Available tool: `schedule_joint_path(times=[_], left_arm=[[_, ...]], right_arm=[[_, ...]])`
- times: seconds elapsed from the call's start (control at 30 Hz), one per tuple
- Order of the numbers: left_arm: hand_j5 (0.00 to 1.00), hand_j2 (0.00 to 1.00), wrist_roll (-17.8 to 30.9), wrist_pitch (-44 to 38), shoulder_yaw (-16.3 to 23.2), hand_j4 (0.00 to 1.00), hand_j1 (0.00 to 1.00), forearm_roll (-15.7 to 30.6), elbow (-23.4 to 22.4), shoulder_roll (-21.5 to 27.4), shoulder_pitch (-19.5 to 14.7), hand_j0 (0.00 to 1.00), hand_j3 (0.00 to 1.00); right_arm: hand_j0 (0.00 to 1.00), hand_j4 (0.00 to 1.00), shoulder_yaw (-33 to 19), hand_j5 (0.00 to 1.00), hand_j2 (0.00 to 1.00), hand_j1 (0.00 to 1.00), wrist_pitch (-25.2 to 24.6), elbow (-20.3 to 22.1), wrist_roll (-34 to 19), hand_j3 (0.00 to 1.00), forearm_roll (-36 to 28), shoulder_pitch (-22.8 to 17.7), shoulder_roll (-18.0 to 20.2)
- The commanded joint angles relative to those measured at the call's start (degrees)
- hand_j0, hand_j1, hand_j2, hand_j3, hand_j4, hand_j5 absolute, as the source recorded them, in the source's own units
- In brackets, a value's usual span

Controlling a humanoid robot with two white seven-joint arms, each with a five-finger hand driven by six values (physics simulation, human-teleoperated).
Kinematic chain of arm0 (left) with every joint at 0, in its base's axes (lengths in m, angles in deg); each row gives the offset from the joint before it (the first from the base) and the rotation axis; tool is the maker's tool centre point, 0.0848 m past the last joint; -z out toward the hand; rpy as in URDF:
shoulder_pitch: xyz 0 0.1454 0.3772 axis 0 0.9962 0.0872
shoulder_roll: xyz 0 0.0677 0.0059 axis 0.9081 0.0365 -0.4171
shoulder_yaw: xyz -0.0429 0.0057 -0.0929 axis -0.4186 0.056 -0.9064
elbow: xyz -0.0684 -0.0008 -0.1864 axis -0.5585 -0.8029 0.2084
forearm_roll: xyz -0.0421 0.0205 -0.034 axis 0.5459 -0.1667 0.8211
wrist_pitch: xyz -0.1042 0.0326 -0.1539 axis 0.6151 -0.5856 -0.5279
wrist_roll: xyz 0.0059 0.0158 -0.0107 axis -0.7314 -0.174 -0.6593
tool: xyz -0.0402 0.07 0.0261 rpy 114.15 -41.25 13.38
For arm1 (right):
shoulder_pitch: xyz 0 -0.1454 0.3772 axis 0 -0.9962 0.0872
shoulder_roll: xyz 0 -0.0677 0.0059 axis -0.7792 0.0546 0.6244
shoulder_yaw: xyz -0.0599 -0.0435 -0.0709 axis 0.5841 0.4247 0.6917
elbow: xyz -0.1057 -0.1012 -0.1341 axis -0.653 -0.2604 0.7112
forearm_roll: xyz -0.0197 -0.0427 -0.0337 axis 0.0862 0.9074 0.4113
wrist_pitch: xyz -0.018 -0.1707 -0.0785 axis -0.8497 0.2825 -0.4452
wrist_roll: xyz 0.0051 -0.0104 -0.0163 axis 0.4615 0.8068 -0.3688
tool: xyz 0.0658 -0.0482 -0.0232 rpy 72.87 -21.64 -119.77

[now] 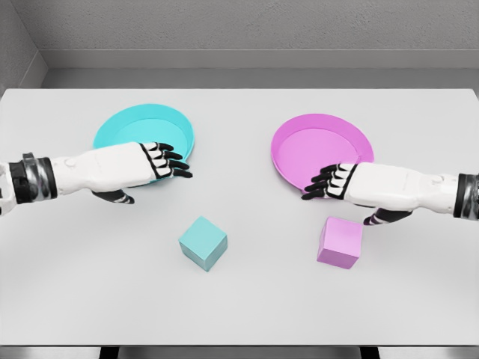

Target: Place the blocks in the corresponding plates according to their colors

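A cyan block (pixel 203 242) lies on the white table, left of the middle near the front. A pink block (pixel 340 242) lies to its right. Behind them stand a cyan plate (pixel 135 123) at the left and a pink plate (pixel 299 146) at the right, both holding nothing. My left hand (pixel 166 161) hovers over the cyan plate's front rim, fingers stretched out and holding nothing, up and left of the cyan block. My right hand (pixel 329 182) floats over the pink plate's front rim, fingers relaxed and bare, just above the pink block.
The white table (pixel 239 307) reaches a grey wall at the back and its front edge runs along the bottom of the view. Between the two plates lies bare tabletop.
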Motion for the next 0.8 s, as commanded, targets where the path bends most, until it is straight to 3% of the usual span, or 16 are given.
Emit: schedule_joint_path(times=[0.0, 0.13, 0.23, 0.47, 0.77], left_arm=[[1.0, 1.0, 0.0, -0.1, 2.4, 1.0, 1.0, -2.0, 1.8, -2.3, 0.1, 1.0, 1.0], [1.0, 1.0, 0.0, -0.1, 5.1, 1.0, 1.0, -2.4, 2.9, -4.9, 0.2, 1.0, 1.0], [1.0, 1.0, 0.0, -0.1, 6.0, 1.0, 1.0, -4.1, 3.3, -5.2, 0.1, 1.0, 1.0], [1.0, 1.0, 1.2, -0.1, 7.2, 1.0, 1.0, -9.4, 4.9, -5.3, -0.1, 1.0, 1.0], [1.0, 1.0, 0.9, -0.1, 8.6, 1.0, 1.0, -8.9, 7.1, -3.8, 0.1, 1.0, 1.0]], right_arm=[[1.0, 1.0, 1.1, 1.0, 1.0, 1.0, 0.5, 0.0, -4.4, 1.0, -0.3, 0.0, -0.3], [1.0, 1.0, -1.0, 1.0, 1.0, 1.0, 0.5, 0.0, -10.3, 1.0, -0.3, 2.4, -0.1], [1.0, 1.0, -2.8, 1.0, 1.0, 1.0, 0.5, 0.0, -10.3, 1.0, -0.4, 2.4, -0.2], [1.0, 1.0, 2.3, 1.0, 1.0, 1.0, 0.5, 0.0, -10.3, 1.0, -0.4, 2.0, -1.9], [1.0, 1.0, 5.0, 1.0, 1.0, 1.0, 0.5, -0.5, -10.3, 1.0, -0.3, 1.5, -2.1]])
